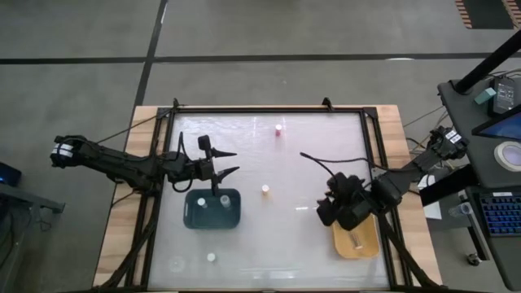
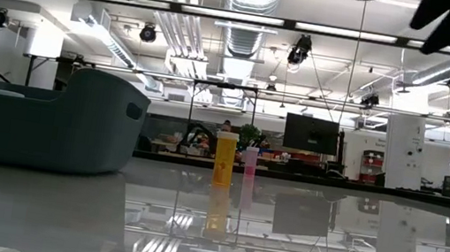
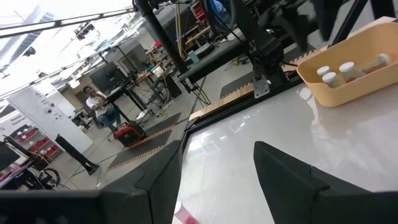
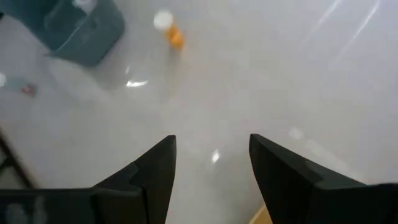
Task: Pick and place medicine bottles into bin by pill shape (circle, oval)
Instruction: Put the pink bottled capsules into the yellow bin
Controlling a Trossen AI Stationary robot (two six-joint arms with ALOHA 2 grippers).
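The white table carries two bins. The dark teal bin sits toward the left; from above two white-capped bottles show inside it. The yellow-orange bin sits toward the right. The high view shows one bottle lying in it, partly under the arm, while the left wrist view shows this bin holding three upright white caps and a lying bottle beside them.

The left end effector hangs just beyond the teal bin's far edge, its fingers partly open with nothing between them. The right end effector hangs over bare table just beside the yellow-orange bin's far-left corner. The right wrist view shows its fingers apart and empty.

Loose bottles stand well apart on the table: an orange one between the bins, a pink one near the far edge, and a white-capped one near the front. The low view lines up the orange and pink bottles side by side, and shows the teal bin's wall hiding its contents.
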